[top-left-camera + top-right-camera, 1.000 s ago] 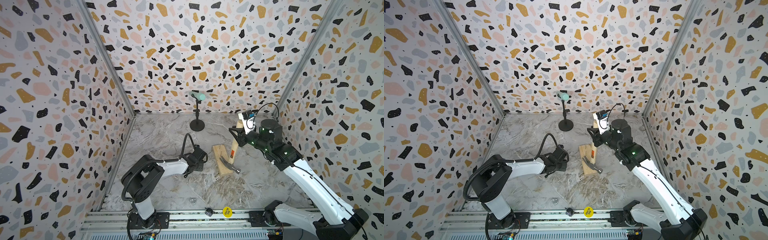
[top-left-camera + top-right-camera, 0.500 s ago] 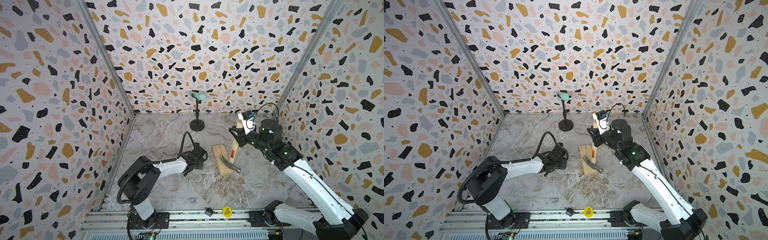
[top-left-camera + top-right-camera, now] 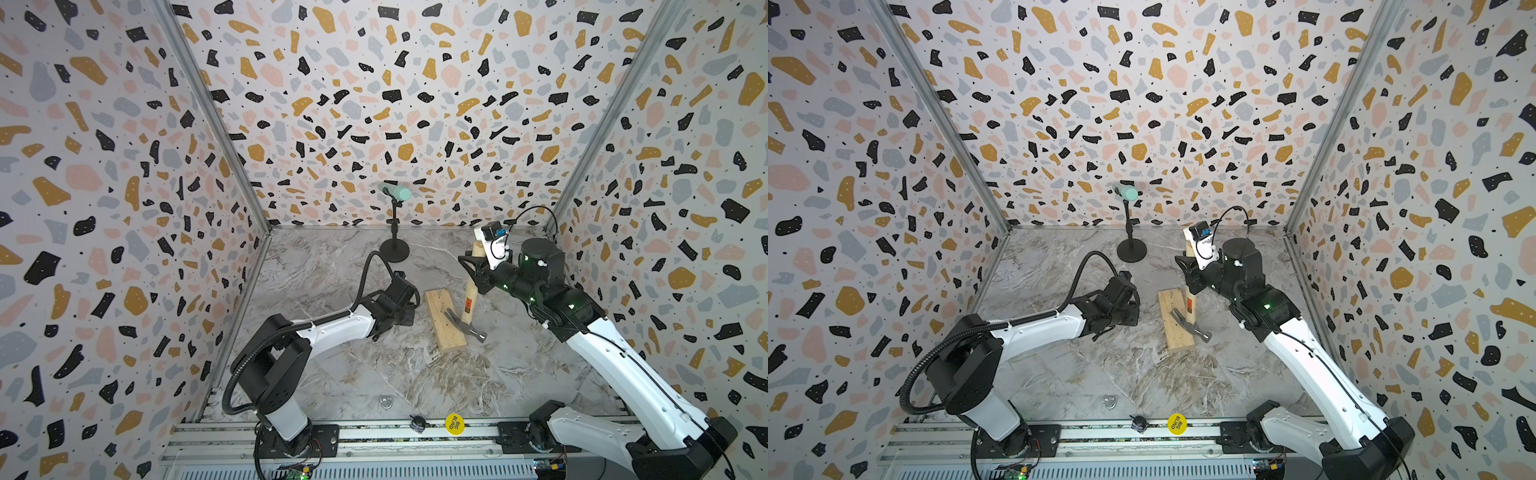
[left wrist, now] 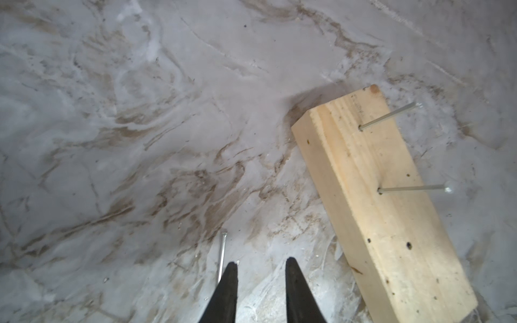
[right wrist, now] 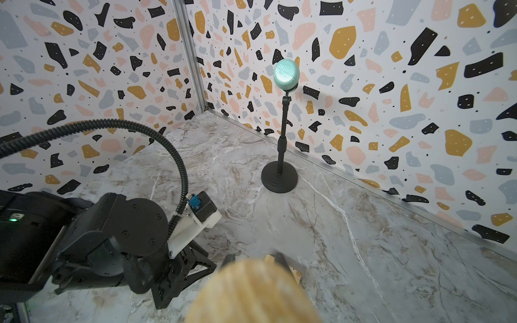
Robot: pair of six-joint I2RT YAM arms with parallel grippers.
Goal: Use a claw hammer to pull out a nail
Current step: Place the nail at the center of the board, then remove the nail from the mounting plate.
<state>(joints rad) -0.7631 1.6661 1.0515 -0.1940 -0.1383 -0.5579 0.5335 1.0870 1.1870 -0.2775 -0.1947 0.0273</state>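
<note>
Desk: marbled surface, scuffed around the work area.

Claw hammer: stands steeply, with its steel head down over the near end of the wood block and its claw pointing across the block. Contact with the wood cannot be confirmed. The right gripper has its fingers clamped on the pale handle, high up near the butt.

Assessment: the tool is rigid and head-heavy, and its smooth wood could twist in a light grip. A hold near the butt gives the most leverage.

Left gripper: low over the desk just beside the block, fingers apart and empty.

Standing nails: two long shanks in the block.

Loose nail: lies flat on the desk, below the left fingers. It is judged already extracted. It is light, thin and slick, so awkward to pinch off a flat surface.
</note>
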